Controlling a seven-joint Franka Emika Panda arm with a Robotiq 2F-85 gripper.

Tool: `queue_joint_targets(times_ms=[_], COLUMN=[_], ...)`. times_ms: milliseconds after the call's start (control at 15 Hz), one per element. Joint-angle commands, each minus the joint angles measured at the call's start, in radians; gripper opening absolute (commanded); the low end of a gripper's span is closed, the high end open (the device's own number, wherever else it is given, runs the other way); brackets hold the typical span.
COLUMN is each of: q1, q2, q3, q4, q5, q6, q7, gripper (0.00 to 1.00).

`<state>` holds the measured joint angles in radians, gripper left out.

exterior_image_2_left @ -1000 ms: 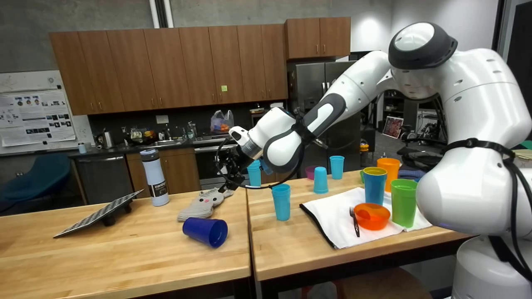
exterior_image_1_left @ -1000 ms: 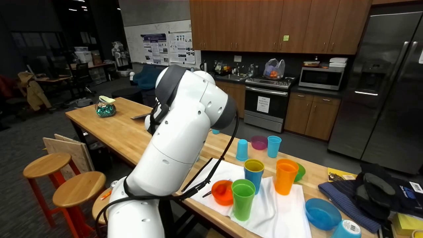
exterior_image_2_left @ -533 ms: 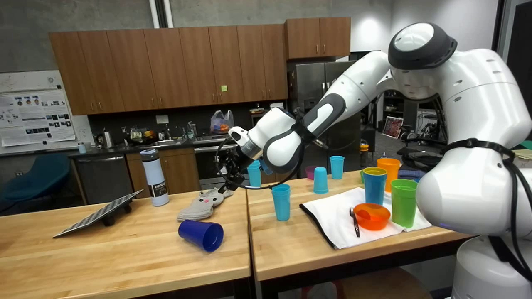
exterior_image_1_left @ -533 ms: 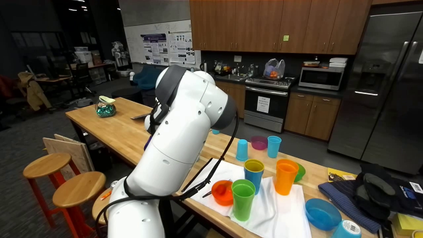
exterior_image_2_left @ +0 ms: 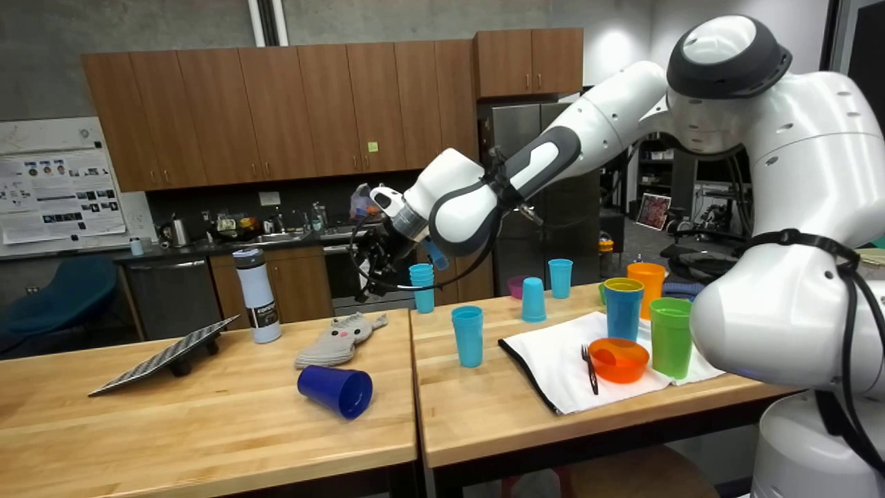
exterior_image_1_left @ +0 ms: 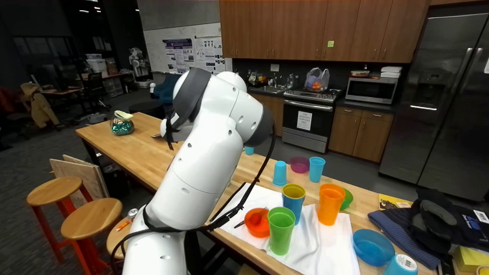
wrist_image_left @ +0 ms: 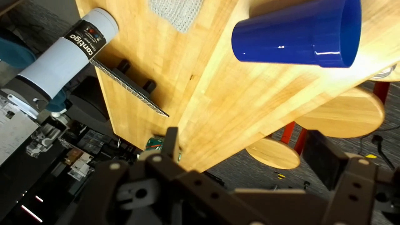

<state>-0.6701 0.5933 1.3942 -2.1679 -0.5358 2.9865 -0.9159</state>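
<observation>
My gripper (wrist_image_left: 245,148) is open, with its two fingers wide apart and nothing between them. In an exterior view it (exterior_image_2_left: 366,283) hangs in the air above the table, over the grey knitted plush toy (exterior_image_2_left: 337,340). A dark blue cup (exterior_image_2_left: 335,392) lies on its side on the table; in the wrist view the cup (wrist_image_left: 287,37) is apart from the fingers. Part of the plush toy (wrist_image_left: 179,12) shows at the top of the wrist view. A pale blue bottle (exterior_image_2_left: 257,297) stands upright behind the toy. My gripper is hidden behind the arm in an exterior view (exterior_image_1_left: 206,152).
A tilted dark panel (exterior_image_2_left: 166,356) stands left of the bottle. Several light blue cups (exterior_image_2_left: 468,335) stand on the adjoining table. A white cloth (exterior_image_1_left: 317,244) there bears an orange bowl (exterior_image_1_left: 256,222), a green cup (exterior_image_1_left: 281,231) and a fork. Stools (exterior_image_1_left: 91,217) stand beside the table.
My gripper and arm have risen, away from the plush toy. The dark blue cup shifted slightly left and nearer in an exterior view between the two earlier moments, and lies almost unmoved since.
</observation>
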Motion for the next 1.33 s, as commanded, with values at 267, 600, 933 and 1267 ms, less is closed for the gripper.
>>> queue_joint_targets(times_ms=[267, 600, 933, 1267], q1=[-0.045, -0.038, -0.037, -0.036], q2=[-0.062, -0.060, -0.060, -0.060], q3=[0.070, 0.054, 0.053, 0.053], q4=[0.017, 0.012, 0.012, 0.012], q5=[0.071, 0.071, 0.071, 0.071], q6=[-0.105, -0.099, -0.097, -0.096], q7=[-0.005, -0.009, -0.009, -0.009], gripper=[1.00, 1.00, 1.00, 1.00])
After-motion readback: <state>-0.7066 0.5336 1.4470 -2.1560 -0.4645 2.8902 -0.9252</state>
